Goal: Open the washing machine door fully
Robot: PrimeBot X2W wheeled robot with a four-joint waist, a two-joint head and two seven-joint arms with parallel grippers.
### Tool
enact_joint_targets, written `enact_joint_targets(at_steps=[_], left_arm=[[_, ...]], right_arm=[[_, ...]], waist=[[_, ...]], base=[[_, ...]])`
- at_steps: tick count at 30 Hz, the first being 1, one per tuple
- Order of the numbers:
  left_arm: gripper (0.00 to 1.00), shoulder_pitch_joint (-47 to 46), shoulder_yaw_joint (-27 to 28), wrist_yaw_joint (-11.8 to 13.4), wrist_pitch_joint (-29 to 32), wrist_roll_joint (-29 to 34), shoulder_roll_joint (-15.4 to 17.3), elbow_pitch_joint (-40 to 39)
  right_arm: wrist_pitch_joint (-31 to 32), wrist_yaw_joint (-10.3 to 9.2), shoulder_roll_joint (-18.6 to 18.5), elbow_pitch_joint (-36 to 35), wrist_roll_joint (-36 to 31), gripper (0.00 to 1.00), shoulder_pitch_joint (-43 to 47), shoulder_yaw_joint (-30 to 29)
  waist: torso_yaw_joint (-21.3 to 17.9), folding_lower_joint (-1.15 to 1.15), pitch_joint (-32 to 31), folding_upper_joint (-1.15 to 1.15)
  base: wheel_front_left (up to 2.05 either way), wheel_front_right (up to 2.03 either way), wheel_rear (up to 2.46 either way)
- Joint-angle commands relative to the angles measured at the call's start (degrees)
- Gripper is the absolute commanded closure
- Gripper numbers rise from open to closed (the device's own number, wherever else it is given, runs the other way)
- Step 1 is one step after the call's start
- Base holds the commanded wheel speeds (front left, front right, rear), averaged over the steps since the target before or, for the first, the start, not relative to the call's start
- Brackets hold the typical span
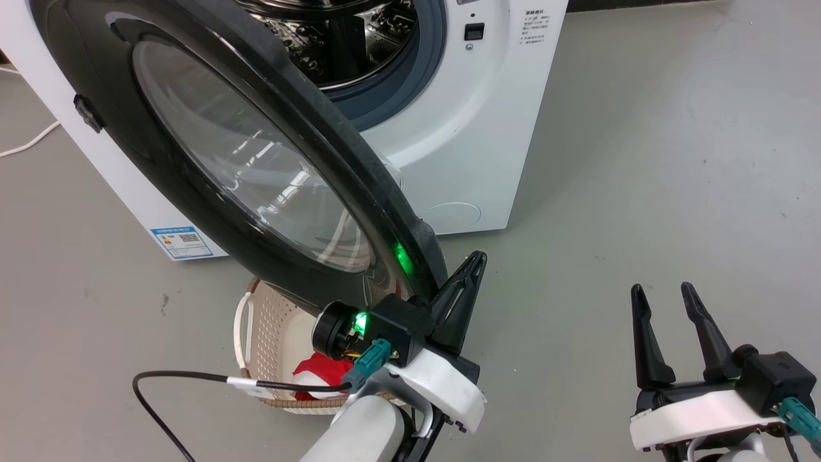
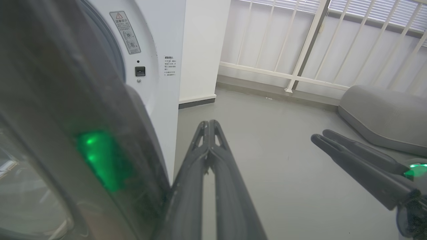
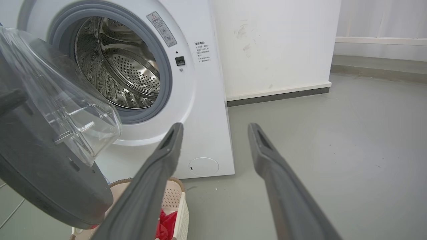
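The washing machine door (image 1: 211,147), round, glossy black with a clear glass bowl, stands swung well out from the white washing machine (image 1: 474,128); its steel drum (image 3: 120,70) lies exposed. My left gripper (image 1: 478,258) is shut with nothing in it, its fingers lying against the inner side of the door's free rim (image 2: 133,140). A green light glows on that rim. The door's black edge and glass bowl (image 3: 66,100) show from the inside in the right wrist view. My right gripper (image 1: 660,292) stands open over bare floor to the right, apart from the door.
A beige laundry basket (image 1: 269,333) holding red cloth sits on the floor under the door. A white cable (image 1: 32,141) lies left of the machine. A white railing (image 2: 300,50) and a grey cushion (image 2: 383,116) lie beyond the machine. Grey floor spreads to the right.
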Motion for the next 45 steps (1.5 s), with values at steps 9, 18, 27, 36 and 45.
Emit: enact_joint_targets(at_steps=[9,18,27,36,45], left_arm=[[1.0,3.1,2.41,2.98,-0.74,0.02,3.75,-0.94],[1.0,9.14,3.98,6.76,0.53,0.46,8.21,-7.15],[1.0,15.12,4.89,9.89,2.24,0.36,11.02,-12.25],[1.0,17.96,4.61,10.82,2.49,0.39,11.9,-16.88],[1.0,19.68,5.35,12.8,0.9,0.68,12.02,-19.14]], right_arm=[[-0.13,-0.04,0.18,0.04,0.65,0.0,-0.14,0.15],[-0.13,-0.04,0.18,0.18,1.29,0.0,0.75,-0.24],[-0.13,-0.04,0.18,0.38,1.19,0.0,1.52,-0.42],[-0.13,-0.04,0.18,0.64,1.57,0.0,2.05,-0.23],[-0.09,-0.04,0.17,0.33,1.27,0.0,2.6,-1.12]], waist=[[0.23,0.0,-0.47,0.0],[1.62,0.0,-1.2,0.0],[2.93,0.0,-2.22,0.0],[4.64,0.0,-2.97,0.0],[7.95,0.0,-2.87,0.0]], base=[[0.0,0.0,0.0],[0.0,0.0,0.0],[0.0,0.0,0.0],[0.0,0.0,0.0],[0.0,0.0,0.0]])
